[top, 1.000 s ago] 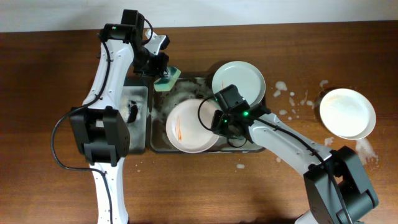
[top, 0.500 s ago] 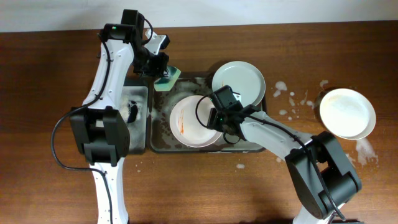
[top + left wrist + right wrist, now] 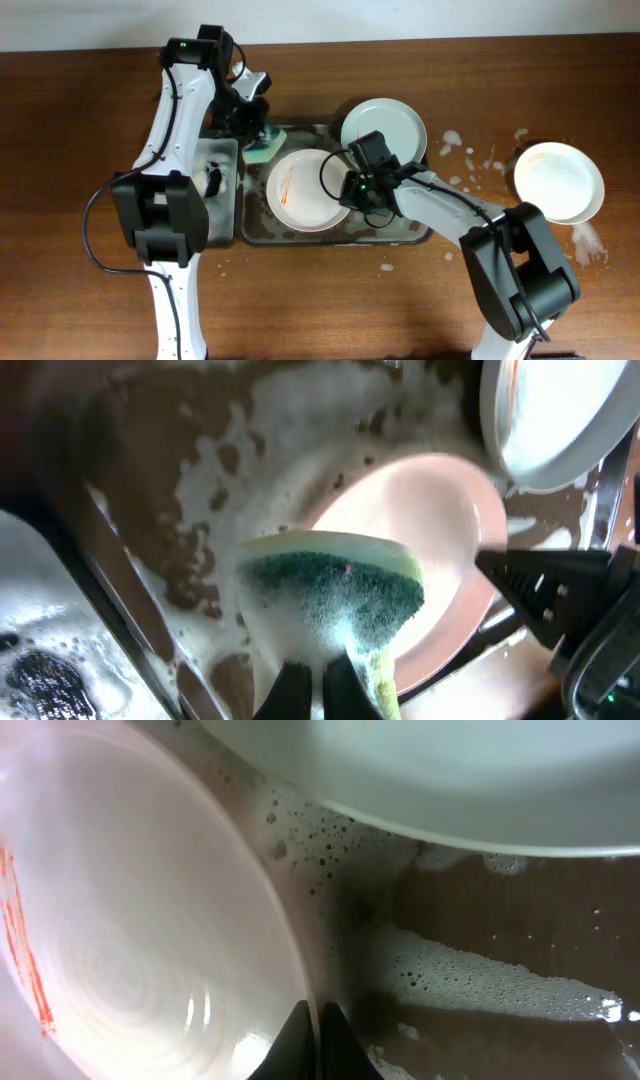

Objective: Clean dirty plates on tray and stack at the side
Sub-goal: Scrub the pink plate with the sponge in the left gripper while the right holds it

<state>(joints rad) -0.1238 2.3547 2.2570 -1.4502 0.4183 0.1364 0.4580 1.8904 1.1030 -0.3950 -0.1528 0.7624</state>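
A white plate with orange-red smears (image 3: 305, 190) sits in the soapy dark tray (image 3: 262, 232). My right gripper (image 3: 350, 188) is shut on its right rim; the wrist view shows the fingers (image 3: 317, 1030) pinching the rim of the smeared plate (image 3: 120, 920). My left gripper (image 3: 252, 128) is shut on a green sponge (image 3: 262, 147) at the tray's back left corner, close to the plate; the sponge (image 3: 335, 585) hangs over the tray. A second plate (image 3: 383, 133) leans on the tray's back right rim. A third plate (image 3: 558, 181) lies on the table at the right.
A smaller clear tray (image 3: 213, 185) with foam stands left of the big tray. Foam splashes (image 3: 470, 160) dot the wooden table between the tray and the right plate.
The smeared plate, held by my right gripper, shifted up and left in the tray. My left gripper lowered the sponge toward the plate's left edge.
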